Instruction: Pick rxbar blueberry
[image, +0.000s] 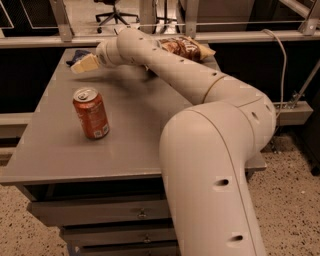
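The rxbar blueberry is a small dark navy wrapper lying flat at the far left corner of the grey table. My gripper reaches across the table to that corner and sits right in front of the bar, hiding part of it. The arm stretches from the big white shoulder at the right front toward the back left.
An orange soda can stands upright on the left side of the table. A tan-and-brown chip bag lies at the far edge, partly behind the arm. Drawers sit under the table front. A rail and an office chair are behind.
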